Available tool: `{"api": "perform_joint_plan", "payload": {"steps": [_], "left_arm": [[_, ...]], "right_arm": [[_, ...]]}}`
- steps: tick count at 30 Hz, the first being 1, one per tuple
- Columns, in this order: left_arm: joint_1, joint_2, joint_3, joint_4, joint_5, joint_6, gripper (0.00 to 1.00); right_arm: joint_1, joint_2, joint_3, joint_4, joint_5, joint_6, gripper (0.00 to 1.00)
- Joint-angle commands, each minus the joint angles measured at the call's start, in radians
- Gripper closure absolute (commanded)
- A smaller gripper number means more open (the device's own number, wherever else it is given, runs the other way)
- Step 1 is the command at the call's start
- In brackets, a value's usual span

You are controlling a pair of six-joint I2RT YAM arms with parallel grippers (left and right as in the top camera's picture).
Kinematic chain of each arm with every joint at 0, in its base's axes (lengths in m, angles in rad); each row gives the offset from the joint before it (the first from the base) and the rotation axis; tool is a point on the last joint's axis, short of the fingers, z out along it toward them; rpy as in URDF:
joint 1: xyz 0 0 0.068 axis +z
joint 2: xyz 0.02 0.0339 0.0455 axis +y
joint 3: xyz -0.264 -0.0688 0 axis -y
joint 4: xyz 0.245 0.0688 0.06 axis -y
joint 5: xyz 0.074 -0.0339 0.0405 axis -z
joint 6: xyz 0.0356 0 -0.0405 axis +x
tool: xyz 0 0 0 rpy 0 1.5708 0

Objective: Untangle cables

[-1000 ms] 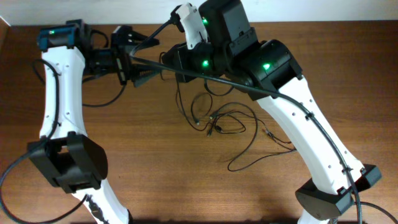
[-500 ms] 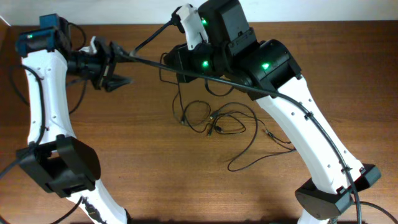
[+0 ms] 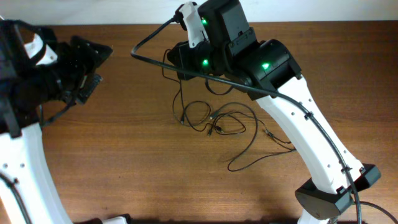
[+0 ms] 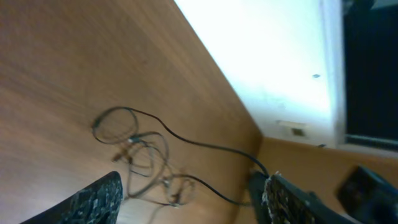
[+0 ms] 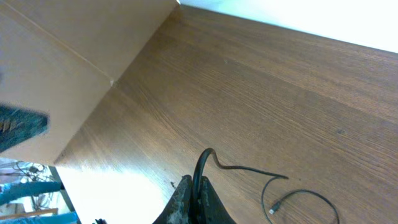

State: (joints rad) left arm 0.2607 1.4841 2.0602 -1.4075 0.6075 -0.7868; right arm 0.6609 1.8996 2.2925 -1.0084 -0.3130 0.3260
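Observation:
Thin black cables (image 3: 217, 121) lie in a loose tangle on the wooden table, below the right arm's wrist. One strand (image 3: 176, 93) rises from the tangle to my right gripper, whose fingers show just left of the wrist in the overhead view. In the right wrist view my right gripper (image 5: 198, 182) is shut on that cable (image 5: 249, 169), which runs out over the table to a small plug (image 5: 272, 211). My left gripper (image 3: 94, 67) is raised at the far left, open and holding nothing. The left wrist view shows its fingers (image 4: 99, 199) wide apart, with the cables (image 4: 143, 155) far beyond.
The right arm (image 3: 292, 106) slants from the lower right to the top middle. Its own thicker black cable (image 3: 186, 70) loops out to the left of the wrist. A pale wall (image 4: 267, 62) borders the table's far edge.
My left arm has pulled away leftward from the right gripper and risen toward the camera. The hanging strand and the tangle's left end shifted slightly left. The right gripper stays shut.

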Motion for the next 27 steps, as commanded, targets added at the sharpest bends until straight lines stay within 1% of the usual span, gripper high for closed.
{"api": "perform_joint_plan", "payload": {"steps": [1, 2, 4, 5, 10, 11, 13, 16, 20, 21, 24, 27], "left_arm": [[-0.003, 0.013, -0.001, 0.004, -0.016, -0.228, 0.25], [-0.003, 0.016, -0.001, 0.003, 0.004, -0.250, 0.23], [-0.004, 0.029, -0.001, 0.002, 0.115, -0.276, 0.19], [-0.004, 0.035, -0.001, 0.002, 0.154, -0.275, 0.19], [-0.003, 0.053, -0.001, 0.001, 0.237, -0.275, 0.19], [-0.003, 0.055, -0.001, 0.002, 0.283, -0.275, 0.20], [-0.003, 0.055, -0.001, 0.004, 0.332, -0.275, 0.22], [-0.003, 0.055, -0.001, 0.005, 0.336, -0.275, 0.25], [-0.003, 0.055, -0.001, 0.006, 0.339, -0.275, 0.33], [-0.003, 0.055, -0.001, 0.009, 0.335, -0.275, 0.38], [-0.003, 0.055, -0.001, 0.014, 0.303, -0.282, 0.45], [-0.003, 0.056, -0.001, 0.023, 0.252, -0.306, 0.55]], "right_arm": [[0.004, 0.003, 0.002, 0.032, -0.069, 0.027, 0.96], [0.009, 0.003, 0.002, 0.050, -0.094, 0.027, 0.96], [0.039, 0.003, 0.002, 0.095, -0.103, 0.026, 0.96], [0.053, 0.003, 0.002, 0.112, -0.103, 0.026, 0.96], [0.134, 0.003, 0.002, 0.201, -0.099, 0.026, 0.96], [0.146, 0.003, 0.002, 0.215, -0.091, 0.026, 0.96], [0.152, 0.003, 0.002, 0.228, -0.087, 0.026, 0.96], [0.150, 0.003, 0.002, 0.227, -0.087, 0.027, 0.96], [0.158, 0.003, 0.002, 0.227, -0.088, 0.026, 0.96], [0.158, 0.003, 0.002, 0.227, -0.088, 0.027, 0.96], [0.158, 0.003, 0.002, 0.228, -0.088, 0.027, 0.96], [0.158, 0.002, 0.002, 0.228, -0.103, 0.030, 0.96]]}}
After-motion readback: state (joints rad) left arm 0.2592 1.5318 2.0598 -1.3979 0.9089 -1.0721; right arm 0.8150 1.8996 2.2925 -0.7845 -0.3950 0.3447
